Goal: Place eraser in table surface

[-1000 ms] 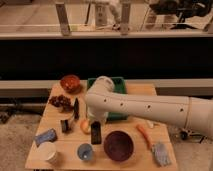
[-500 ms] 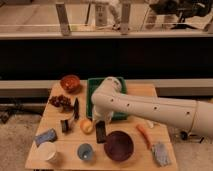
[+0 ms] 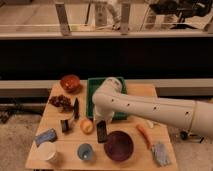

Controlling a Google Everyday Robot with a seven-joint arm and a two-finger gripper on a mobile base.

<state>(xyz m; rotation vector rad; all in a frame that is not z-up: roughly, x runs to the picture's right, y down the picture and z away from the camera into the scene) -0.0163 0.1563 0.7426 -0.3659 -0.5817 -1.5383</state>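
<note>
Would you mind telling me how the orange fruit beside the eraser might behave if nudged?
The orange fruit looks round, so it would probably roll. It sits right beside the eraser, below the hand, so a slight bump there might send it off.

One camera is set high on the near side of the table surface (image 3: 50, 120), aimed down and across toward a dark wall (image 3: 100, 60). The whole tabletop is framed from a middling distance. The gripper (image 3: 103, 118) is seen low near its middle, just above the eraser (image 3: 101, 131).
</note>
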